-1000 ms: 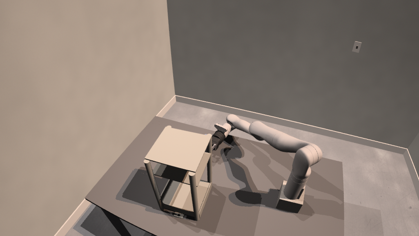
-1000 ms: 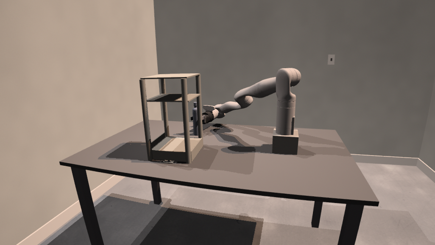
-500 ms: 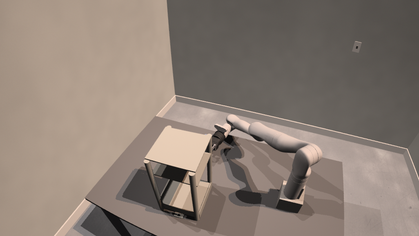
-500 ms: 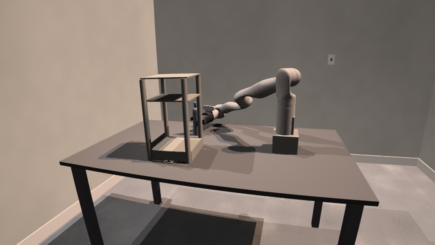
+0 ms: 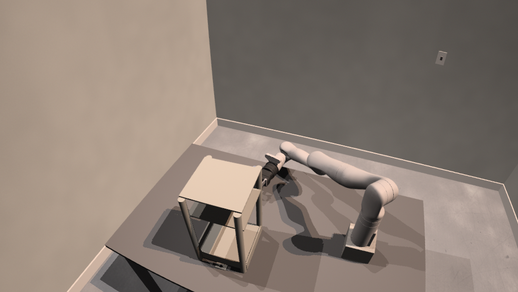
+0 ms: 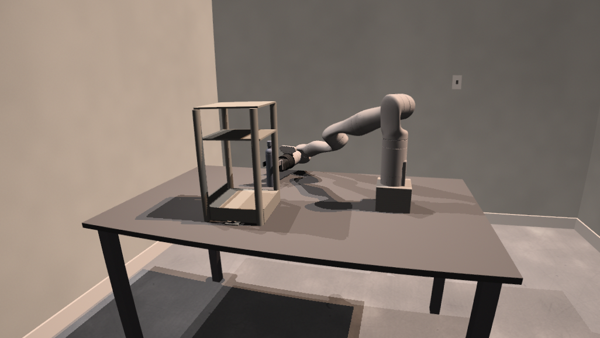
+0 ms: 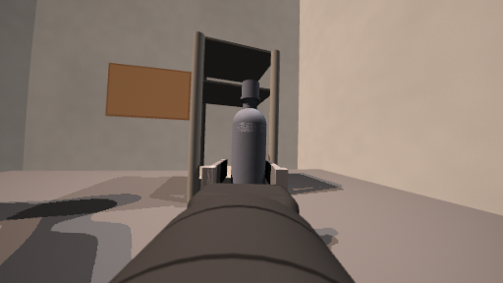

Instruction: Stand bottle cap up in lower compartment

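Note:
The grey bottle (image 7: pixel 249 140) stands upright, cap up, on the table beside the shelving unit (image 6: pixel 237 161). In the wrist view it sits centred between my two fingertips. In the exterior view the bottle (image 6: pixel 269 162) is partly hidden behind a shelf post. My gripper (image 7: pixel 246 168) is open and level with the bottle's lower body, one finger on each side; I cannot tell whether they touch it. In the top view the gripper (image 5: pixel 265 180) is at the unit's far side and the bottle is hidden by the top shelf. The lower compartment (image 6: pixel 235 197) holds nothing.
The shelving unit (image 5: pixel 224 210) stands near the table's left part, close behind the bottle as seen from the wrist. The arm's base block (image 6: pixel 393 198) stands at the right. A wall runs along the table's left side.

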Motion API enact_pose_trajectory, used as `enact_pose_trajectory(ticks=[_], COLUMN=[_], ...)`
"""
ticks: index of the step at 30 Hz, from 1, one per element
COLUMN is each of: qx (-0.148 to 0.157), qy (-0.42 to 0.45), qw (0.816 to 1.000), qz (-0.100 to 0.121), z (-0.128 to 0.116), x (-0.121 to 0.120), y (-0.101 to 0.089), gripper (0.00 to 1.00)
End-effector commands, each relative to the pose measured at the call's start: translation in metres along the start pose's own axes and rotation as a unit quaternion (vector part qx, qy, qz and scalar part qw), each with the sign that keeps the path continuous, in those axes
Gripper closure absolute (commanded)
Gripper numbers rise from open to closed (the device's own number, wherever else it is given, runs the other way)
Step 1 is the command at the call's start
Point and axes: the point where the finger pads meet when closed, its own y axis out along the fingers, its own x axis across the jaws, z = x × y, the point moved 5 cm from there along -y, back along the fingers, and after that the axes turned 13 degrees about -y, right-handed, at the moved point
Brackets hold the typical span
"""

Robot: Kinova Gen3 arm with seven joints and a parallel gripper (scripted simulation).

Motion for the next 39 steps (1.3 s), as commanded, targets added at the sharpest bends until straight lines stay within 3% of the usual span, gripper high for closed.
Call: enact_pose_trajectory(ticks=[1,20,21,39], qx=[0.0,0.0,0.0,0.0], qy=[-0.001,-0.001,-0.001,-0.001], qw=[1.0,1.0,1.0,1.0], qz=[0.0,0.0,0.0,0.0], z=[0.0011,0.0011,0.0011,0.0011], x=[0.0008,0.0008,0.0008,0.0008], y=[-0.0003,-0.0003,-0.0003,-0.0003], gripper=[0.0,0.0,1.0,1.0])
